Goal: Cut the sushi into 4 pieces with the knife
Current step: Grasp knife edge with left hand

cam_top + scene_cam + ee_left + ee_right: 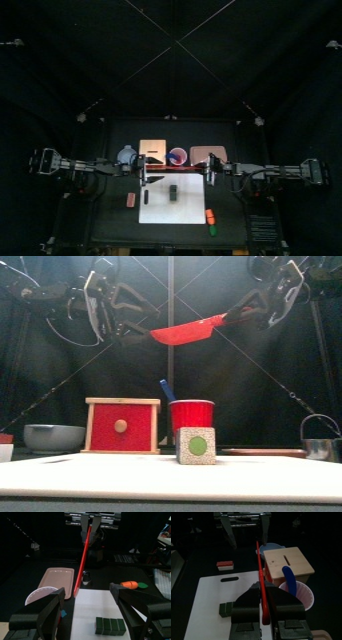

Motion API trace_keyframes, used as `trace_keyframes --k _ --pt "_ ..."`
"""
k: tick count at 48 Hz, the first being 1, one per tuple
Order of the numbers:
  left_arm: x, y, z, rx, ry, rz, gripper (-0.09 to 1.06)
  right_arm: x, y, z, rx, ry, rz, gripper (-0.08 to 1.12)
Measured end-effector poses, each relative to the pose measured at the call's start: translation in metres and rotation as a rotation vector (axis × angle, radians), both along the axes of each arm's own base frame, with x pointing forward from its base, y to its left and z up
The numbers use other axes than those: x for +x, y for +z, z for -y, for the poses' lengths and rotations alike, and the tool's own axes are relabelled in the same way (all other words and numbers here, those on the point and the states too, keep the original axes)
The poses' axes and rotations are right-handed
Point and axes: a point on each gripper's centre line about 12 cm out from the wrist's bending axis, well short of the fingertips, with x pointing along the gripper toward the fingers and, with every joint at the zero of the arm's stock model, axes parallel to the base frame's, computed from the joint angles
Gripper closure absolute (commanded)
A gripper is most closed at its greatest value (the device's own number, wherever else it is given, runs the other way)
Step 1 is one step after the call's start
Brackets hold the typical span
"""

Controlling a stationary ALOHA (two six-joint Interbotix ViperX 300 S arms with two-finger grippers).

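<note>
Upper centre, the right tool (264, 597) clamps the red knife (187, 329) high above the back edge of the cutting board; the left tool (87, 590) gapes open.

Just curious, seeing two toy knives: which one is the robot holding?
The red knife, held in the air by the right gripper; the blue knife stands in the red cup.

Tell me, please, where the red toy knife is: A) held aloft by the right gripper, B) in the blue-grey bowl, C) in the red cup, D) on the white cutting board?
A: the right gripper holds the red toy knife in the air, jaws shut on it; only the blue knife stands in the red cup.
</note>
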Motion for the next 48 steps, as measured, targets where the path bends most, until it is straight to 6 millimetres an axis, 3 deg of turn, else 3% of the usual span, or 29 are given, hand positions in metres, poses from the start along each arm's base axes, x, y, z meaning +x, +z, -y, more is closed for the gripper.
trace_keyframes --k 23,38,48 --pt "0.012 -0.009 -0.007 0.032 0.001 0.012 0.25 0.002 -0.002 -0.001 -0.007 0.007 -0.007 0.98" --pt "0.01 -0.014 -0.003 0.096 -0.051 -0.007 0.61 0.002 -0.003 -0.002 -0.014 0.013 -0.011 0.98" --pt "0.006 -0.022 0.003 0.156 -0.107 -0.035 0.84 0.01 -0.017 -0.003 -0.006 0.019 -0.061 0.98"
